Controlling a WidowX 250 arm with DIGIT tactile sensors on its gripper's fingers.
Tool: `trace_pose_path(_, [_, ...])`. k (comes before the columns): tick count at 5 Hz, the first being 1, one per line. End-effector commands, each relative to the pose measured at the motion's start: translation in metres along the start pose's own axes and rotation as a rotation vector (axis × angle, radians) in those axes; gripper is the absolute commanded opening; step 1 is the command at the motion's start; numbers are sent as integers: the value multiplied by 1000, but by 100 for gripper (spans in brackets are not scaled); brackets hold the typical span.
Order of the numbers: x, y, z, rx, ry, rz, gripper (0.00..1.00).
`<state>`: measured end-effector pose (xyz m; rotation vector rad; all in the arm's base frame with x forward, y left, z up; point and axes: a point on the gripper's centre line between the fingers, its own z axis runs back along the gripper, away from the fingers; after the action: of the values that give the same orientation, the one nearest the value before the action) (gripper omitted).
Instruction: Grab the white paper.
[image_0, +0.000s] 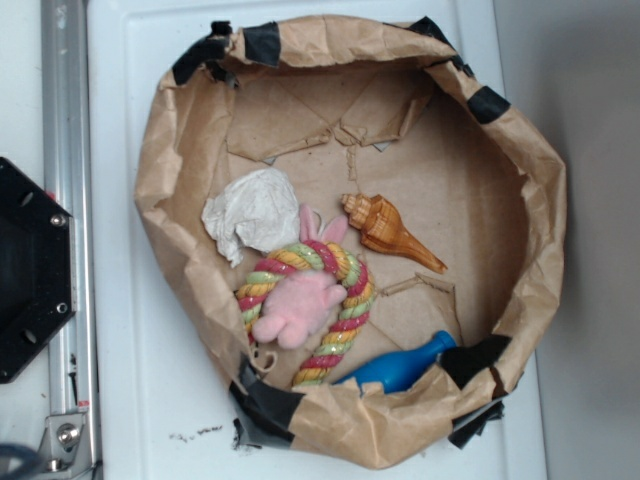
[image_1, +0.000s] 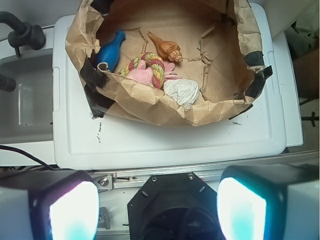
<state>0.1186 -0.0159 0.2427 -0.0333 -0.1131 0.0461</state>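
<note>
The white paper (image_0: 252, 212) is a crumpled off-white wad lying inside the brown paper bag (image_0: 520, 180), at its left side, touching the rope ring. In the wrist view it (image_1: 182, 91) lies by the bag's near wall. My gripper (image_1: 157, 210) is open and empty, its two fingers (image_1: 72, 212) wide apart at the bottom of the wrist view. It hangs high above the black robot base (image_1: 170, 210), well short of the bag. The gripper is not in the exterior view.
In the bag lie a pink plush bunny (image_0: 298, 305) inside a coloured rope ring (image_0: 352, 290), an orange shell (image_0: 385, 230) and a blue bottle (image_0: 398, 368). The bag sits on a white lid (image_0: 130, 330). A metal rail (image_0: 62, 150) and the base (image_0: 30, 270) are at left.
</note>
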Motion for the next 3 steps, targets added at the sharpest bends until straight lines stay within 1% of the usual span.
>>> trace_pose_path(1, [0, 0, 0, 0, 0, 0, 100])
trace_pose_path(2, [48, 11, -21, -56, 10, -49, 100])
trace_pose_path(3, [96, 14, -42, -30, 8, -61, 100])
